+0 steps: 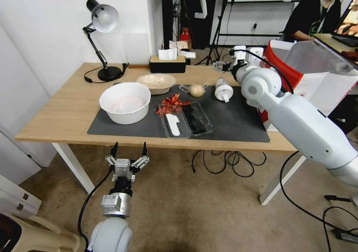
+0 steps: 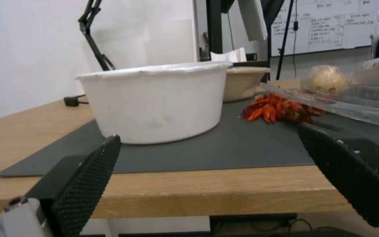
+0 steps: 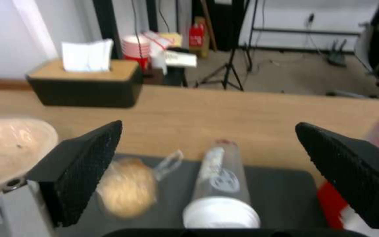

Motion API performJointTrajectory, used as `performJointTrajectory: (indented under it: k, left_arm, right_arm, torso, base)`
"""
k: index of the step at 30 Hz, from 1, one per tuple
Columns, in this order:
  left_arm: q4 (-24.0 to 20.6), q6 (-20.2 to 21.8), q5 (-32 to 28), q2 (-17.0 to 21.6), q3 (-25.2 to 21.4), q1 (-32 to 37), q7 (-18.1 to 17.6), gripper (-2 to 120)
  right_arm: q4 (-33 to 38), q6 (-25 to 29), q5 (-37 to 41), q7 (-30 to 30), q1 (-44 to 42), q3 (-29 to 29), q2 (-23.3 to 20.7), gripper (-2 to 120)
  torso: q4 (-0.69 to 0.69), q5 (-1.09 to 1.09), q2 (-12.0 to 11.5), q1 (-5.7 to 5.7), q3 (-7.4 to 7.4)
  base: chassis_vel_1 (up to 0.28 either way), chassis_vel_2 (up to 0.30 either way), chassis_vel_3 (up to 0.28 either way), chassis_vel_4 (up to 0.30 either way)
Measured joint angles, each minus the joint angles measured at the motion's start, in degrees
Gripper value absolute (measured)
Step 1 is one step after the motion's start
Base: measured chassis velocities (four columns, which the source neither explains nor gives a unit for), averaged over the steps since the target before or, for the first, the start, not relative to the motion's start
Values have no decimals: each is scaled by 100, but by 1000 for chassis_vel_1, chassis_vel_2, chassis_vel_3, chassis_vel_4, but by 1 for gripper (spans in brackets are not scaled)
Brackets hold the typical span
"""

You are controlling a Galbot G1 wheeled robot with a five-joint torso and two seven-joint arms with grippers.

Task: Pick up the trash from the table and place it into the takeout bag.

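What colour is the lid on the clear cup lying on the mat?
White; the clear cup's lid shows best in the right wrist view.

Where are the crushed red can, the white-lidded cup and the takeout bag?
crushed red can (image 1: 171,104), head view, middle of the crumpled metal.
white-lidded cup (image 1: 223,92), head view, on its white lid.
takeout bag (image 1: 281,67), head view, red side panel near the rim.

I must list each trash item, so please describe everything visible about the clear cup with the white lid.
The clear white-lidded cup lies on its side on the dark grey mat, lid toward the table's front edge. Its transparent wall bears a round white logo. The clear bag with beige lump lies beside it. The open right pincer hovers above, not touching.
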Motion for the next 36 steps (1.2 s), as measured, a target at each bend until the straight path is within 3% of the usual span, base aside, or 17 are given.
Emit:
performJointTrajectory:
  k: [13, 20, 36]
  left_arm:
    - [72, 4, -47, 33, 59, -45, 3, 100]
    - [71, -11, -26, 23, 55, -5, 6, 100]
    - [121, -85, -40, 9, 22, 3, 5, 100]
  right_arm:
    - [-102, -694, 981, 565, 231, 46, -239, 100]
    - [-788, -876, 1257, 589, 514, -90, 43, 100]
    - [-1289, -1065, 1324, 537, 584, -256, 395, 100]
  torso:
    - [-2, 0, 0, -1, -1]
    - [0, -1, 0, -1, -1]
    - [-2, 0, 0, -1, -1]
  base:
    - [0, 0, 0, 0]
    - [0, 0, 0, 0]
    - [0, 0, 0, 0]
